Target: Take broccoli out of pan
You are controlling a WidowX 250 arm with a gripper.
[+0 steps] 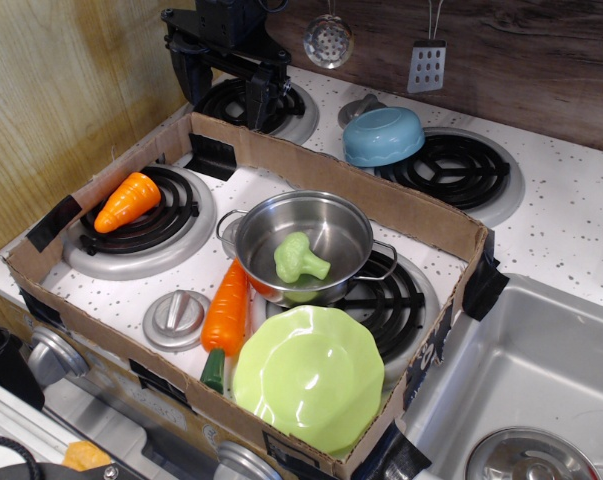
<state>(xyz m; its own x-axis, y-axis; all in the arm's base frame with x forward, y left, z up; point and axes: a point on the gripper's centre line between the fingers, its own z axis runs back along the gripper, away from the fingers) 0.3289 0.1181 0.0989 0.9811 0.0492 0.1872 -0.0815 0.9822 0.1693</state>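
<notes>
The pale-green broccoli (299, 260) lies on its side inside the shiny steel pan (336, 228). The pan stands on the front right burner inside the cardboard border, its wire handles pointing left and right. My black gripper (226, 95) hangs above the back left burner, just outside the cardboard wall, far behind and to the left of the pan. Its fingers (194, 82) are spread apart and hold nothing.
A lime-green plate (309, 378) leans at the pan's front. An orange carrot (228, 310) lies against the pan's left side, and another (128, 200) sits on the left burner. A blue bowl (383, 135) lies upside down at the back. The cardboard wall (331, 175) rings the front part of the stove. A sink (541, 380) is at the right.
</notes>
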